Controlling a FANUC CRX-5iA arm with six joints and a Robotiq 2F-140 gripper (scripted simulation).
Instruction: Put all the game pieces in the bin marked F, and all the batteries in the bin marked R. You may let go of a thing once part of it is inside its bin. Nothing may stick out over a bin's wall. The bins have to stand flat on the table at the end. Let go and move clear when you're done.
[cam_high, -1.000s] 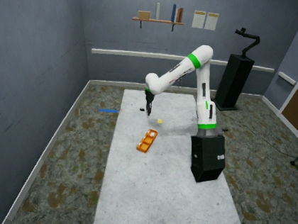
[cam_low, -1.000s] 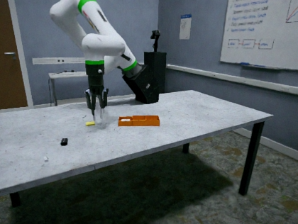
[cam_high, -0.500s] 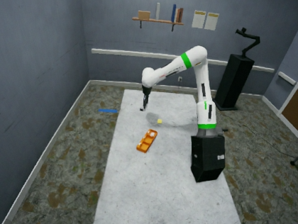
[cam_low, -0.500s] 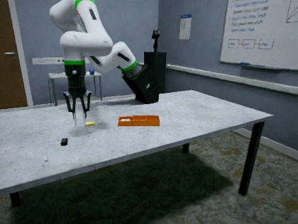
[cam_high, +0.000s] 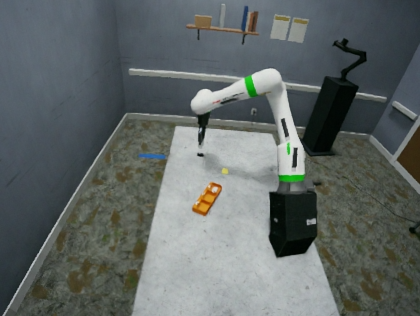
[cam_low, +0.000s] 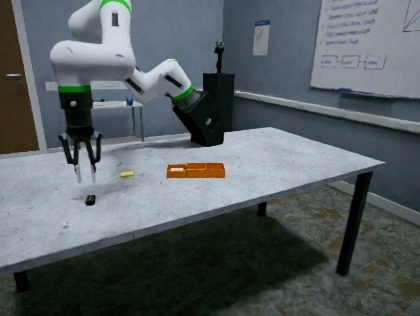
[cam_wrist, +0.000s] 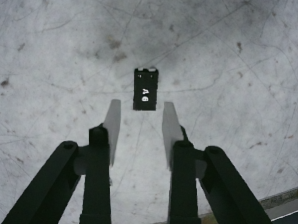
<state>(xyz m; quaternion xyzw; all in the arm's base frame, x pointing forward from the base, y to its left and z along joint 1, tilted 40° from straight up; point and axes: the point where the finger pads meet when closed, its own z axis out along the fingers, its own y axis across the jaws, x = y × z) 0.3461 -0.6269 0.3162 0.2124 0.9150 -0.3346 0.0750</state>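
Observation:
A black block (cam_high: 200, 154) (cam_low: 90, 200) (cam_wrist: 145, 89), which looks like a battery, lies on the table with pale contacts at one end. My gripper (cam_high: 200, 145) (cam_low: 86, 180) (cam_wrist: 141, 114) is partly open and empty, above the table close to the block. The orange bins (cam_high: 202, 207) (cam_low: 205, 173) form one row of joined compartments standing flat. A white game piece (cam_high: 215, 189) (cam_low: 177, 169) lies in the end compartment. A yellow piece (cam_high: 225, 171) (cam_low: 127, 174) lies on the table between the block and the bins. A small white thing (cam_low: 64, 224) lies near the table edge. The bin letters are unreadable here.
The robot's black base (cam_high: 293, 222) (cam_low: 202, 120) stands on the white table (cam_high: 200, 270) (cam_low: 300, 160). A table edge shows at the lower right of the wrist view. A blue strip (cam_high: 152, 156) is beyond the table's left side.

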